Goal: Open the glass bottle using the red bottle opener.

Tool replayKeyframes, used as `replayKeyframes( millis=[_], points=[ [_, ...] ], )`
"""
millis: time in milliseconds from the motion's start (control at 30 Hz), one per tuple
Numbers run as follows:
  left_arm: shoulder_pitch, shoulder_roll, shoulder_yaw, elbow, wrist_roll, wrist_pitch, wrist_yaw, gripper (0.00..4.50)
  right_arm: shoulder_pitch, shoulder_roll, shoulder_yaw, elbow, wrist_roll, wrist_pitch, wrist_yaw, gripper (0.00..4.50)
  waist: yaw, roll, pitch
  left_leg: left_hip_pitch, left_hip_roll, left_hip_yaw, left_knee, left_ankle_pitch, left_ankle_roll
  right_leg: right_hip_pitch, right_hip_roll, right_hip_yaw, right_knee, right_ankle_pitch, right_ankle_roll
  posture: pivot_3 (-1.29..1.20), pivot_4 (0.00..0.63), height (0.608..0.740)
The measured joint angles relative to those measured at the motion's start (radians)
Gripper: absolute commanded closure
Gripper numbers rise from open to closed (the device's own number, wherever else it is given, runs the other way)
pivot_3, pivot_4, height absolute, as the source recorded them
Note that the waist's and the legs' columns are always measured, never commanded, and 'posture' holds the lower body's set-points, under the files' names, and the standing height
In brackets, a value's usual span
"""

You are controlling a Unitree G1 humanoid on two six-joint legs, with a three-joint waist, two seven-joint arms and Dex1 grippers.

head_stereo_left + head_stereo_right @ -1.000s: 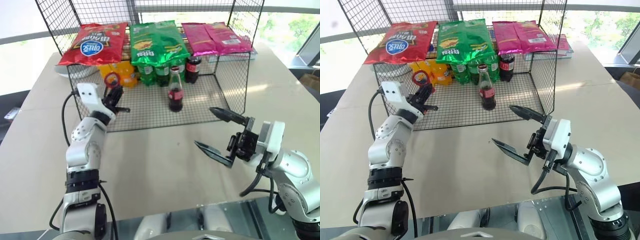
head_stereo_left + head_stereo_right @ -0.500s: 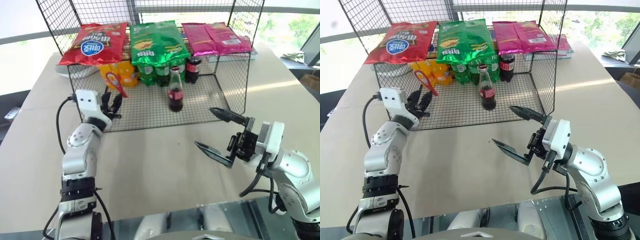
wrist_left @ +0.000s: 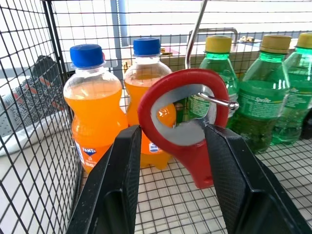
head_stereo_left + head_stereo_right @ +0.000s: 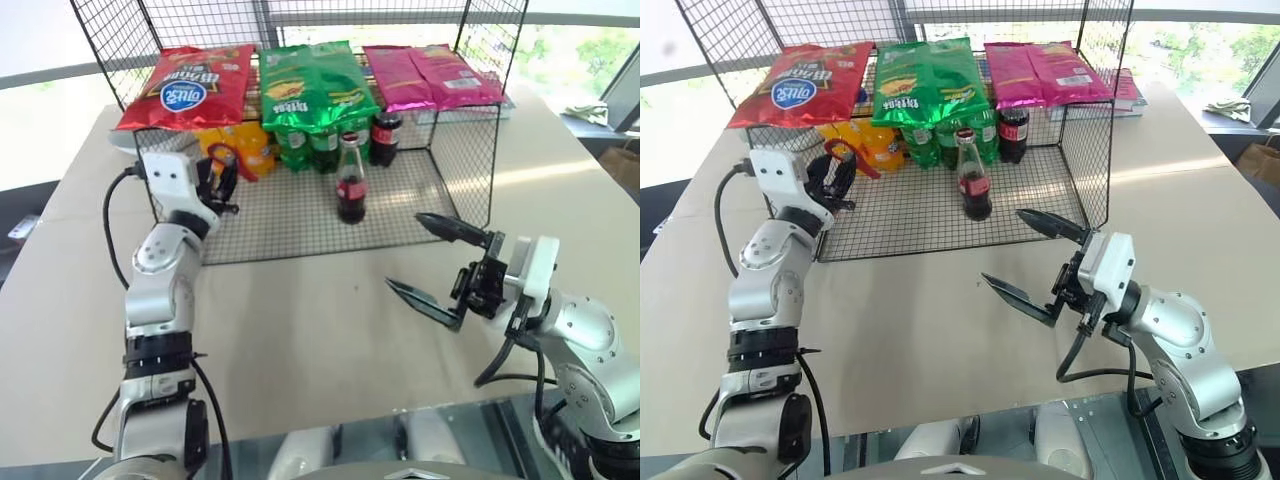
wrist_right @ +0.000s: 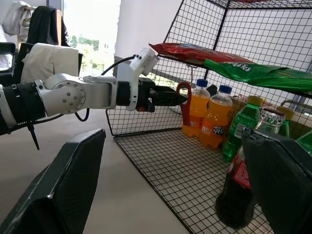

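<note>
The red bottle opener [image 3: 183, 122] hangs from a metal hook just beyond the two open black fingers of the left gripper [image 3: 170, 146], loop head up, in front of two orange Fanta bottles [image 3: 97, 107] and green Sprite bottles [image 3: 263, 92] inside the wire rack [image 4: 440, 190]. The glass bottle [image 4: 350, 180] is seen standing upright on the rack's mesh floor, well to the right of the left gripper and apart from it. The right gripper [image 4: 432, 262] is held with its fingers spread wide and empty, over the table [image 4: 300, 330], the glass bottle standing just beyond it.
</note>
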Motion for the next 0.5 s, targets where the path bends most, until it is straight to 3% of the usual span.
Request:
replayKeyframes(
  millis=[300, 333, 367, 433, 500],
  points=[
    [-0.017, 0.016, 0.0, 0.029, -0.001, -0.02, -0.022, 2.43, 0.006, -0.004, 0.001, -0.028, 0.0, 0.015, -0.009, 0.0, 0.0, 0.0, 0.0, 0.0, 0.0, 0.0, 0.0, 0.0, 0.0, 0.0, 0.0, 0.0, 0.0, 0.0, 0.0, 0.0, 0.15, 0.74],
    [-0.017, 0.017, 0.0, 0.029, -0.002, -0.021, -0.028, 2.93, 0.01, -0.004, 0.002, -0.028, 0.0, 0.015, -0.009, 0.0, 0.0, 0.0, 0.0, 0.0, 0.0, 0.0, 0.0, 0.0, 0.0, 0.0, 0.0, 0.0, 0.0, 0.0, 0.0, 0.0, 0.15, 0.74],
    [-0.017, 0.017, 0.0, 0.029, -0.003, -0.021, -0.035, 3.06, 0.013, -0.004, 0.003, -0.028, -0.001, 0.014, -0.009, 0.0, 0.0, 0.0, 0.0, 0.0, 0.0, 0.0, 0.0, 0.0, 0.0, 0.0, 0.0, 0.0, 0.0, 0.0, 0.0, 0.0, 0.15, 0.74],
    [-0.017, 0.018, 0.0, 0.029, -0.01, -0.021, -0.051, 4.09, 0.017, -0.004, 0.003, -0.028, -0.001, 0.014, -0.008, 0.0, 0.0, 0.0, 0.0, 0.0, 0.0, 0.0, 0.0, 0.0, 0.0, 0.0, 0.0, 0.0, 0.0, 0.0, 0.0, 0.0, 0.15, 0.74],
    [-0.017, 0.018, 0.0, 0.029, -0.012, -0.022, -0.059, 4.46, 0.017, -0.004, 0.003, -0.028, -0.001, 0.014, -0.008, 0.0, 0.0, 0.0, 0.0, 0.0, 0.0, 0.0, 0.0, 0.0, 0.0, 0.0, 0.0, 0.0, 0.0, 0.0, 0.0, 0.0, 0.15, 0.74]
  ],
)
